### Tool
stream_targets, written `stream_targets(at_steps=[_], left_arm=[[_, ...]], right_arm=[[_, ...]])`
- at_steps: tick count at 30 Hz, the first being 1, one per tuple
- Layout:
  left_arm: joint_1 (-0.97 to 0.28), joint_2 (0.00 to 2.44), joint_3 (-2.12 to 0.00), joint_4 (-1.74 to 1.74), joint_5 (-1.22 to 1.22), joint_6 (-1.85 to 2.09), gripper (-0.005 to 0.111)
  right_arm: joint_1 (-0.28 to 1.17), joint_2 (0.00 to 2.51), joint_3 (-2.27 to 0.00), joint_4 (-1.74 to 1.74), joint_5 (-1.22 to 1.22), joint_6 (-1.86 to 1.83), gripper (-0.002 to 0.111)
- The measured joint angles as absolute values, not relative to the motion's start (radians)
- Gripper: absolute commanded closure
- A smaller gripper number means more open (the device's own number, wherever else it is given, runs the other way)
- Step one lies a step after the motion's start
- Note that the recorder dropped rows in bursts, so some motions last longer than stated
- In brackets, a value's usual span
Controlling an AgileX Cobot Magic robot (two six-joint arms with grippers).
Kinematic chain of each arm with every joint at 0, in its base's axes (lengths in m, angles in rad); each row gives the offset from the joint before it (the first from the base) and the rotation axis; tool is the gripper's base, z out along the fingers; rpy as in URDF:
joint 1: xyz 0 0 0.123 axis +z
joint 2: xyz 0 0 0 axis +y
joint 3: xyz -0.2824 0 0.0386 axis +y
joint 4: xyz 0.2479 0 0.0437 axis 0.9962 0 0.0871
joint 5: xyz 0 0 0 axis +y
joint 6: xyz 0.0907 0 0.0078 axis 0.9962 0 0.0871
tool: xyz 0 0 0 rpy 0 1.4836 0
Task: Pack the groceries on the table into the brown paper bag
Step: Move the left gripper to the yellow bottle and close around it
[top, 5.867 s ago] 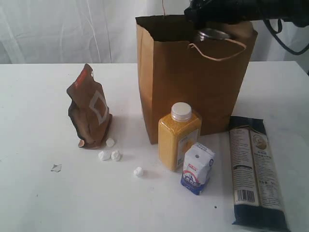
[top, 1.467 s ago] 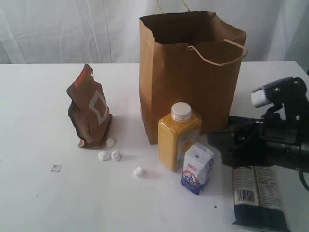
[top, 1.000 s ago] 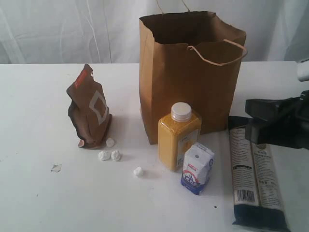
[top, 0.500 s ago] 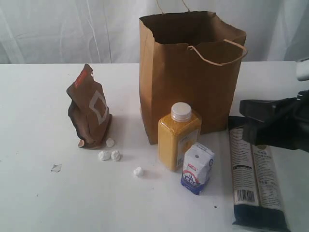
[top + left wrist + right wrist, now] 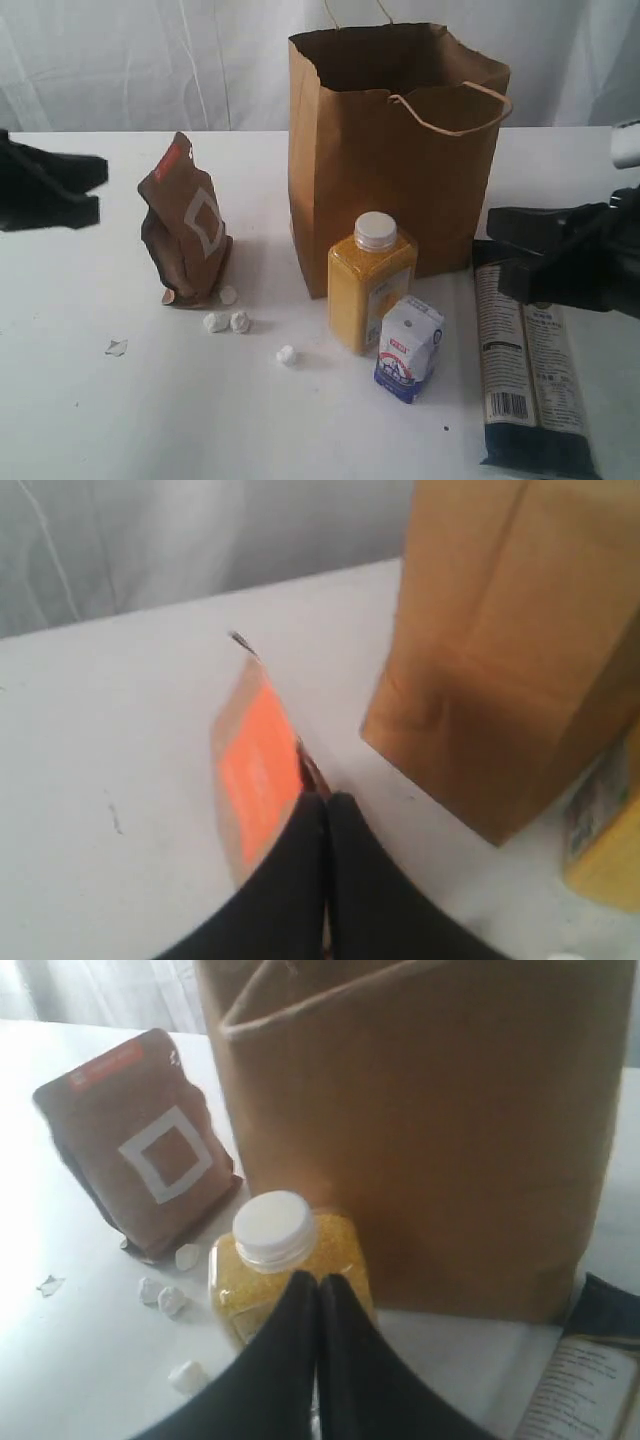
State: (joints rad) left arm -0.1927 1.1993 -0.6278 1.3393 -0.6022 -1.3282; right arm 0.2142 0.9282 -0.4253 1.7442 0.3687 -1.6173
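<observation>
Kraft-brown paper bag [image 5: 400, 160] on white desk [image 5: 100, 420].
Crinkled brown foil pouch [image 5: 186, 225] left of bag: likely soft, light; pinch top seal. Left fingers [image 5: 300, 850], right fingers [image 5: 290, 1340] clenched, empty.

The white tabletop [image 5: 90, 420] carries a bag [image 5: 390, 180] standing far centre and a pouch [image 5: 185, 230] upright to its left. A bottle [image 5: 370, 290] and carton [image 5: 408, 348] stand nearer. A packet [image 5: 530, 400] lies flat at right. White lumps [image 5: 228, 321] and a scrap [image 5: 117, 347] lie by the pouch.
</observation>
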Motion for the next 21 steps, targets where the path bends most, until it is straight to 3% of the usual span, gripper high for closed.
stream_targets(at_steps=[6, 12, 21], left_arm=[[-0.432, 1.275, -0.635, 1.222, -0.578, -1.078, 0.107], [-0.638, 1.361, -0.637, 0.788, -0.679, -0.748, 0.107], [-0.704, 1.501, -0.637, 0.532, -0.814, -0.582, 0.107]], right_arm=[[0.214, 1.057, -0.442, 1.746, 0.263, -1.295, 0.108], [0.214, 1.277, -0.551, 1.746, 0.4, -1.256, 0.108], [0.214, 1.388, -0.615, 1.746, 0.318, -1.267, 0.108]])
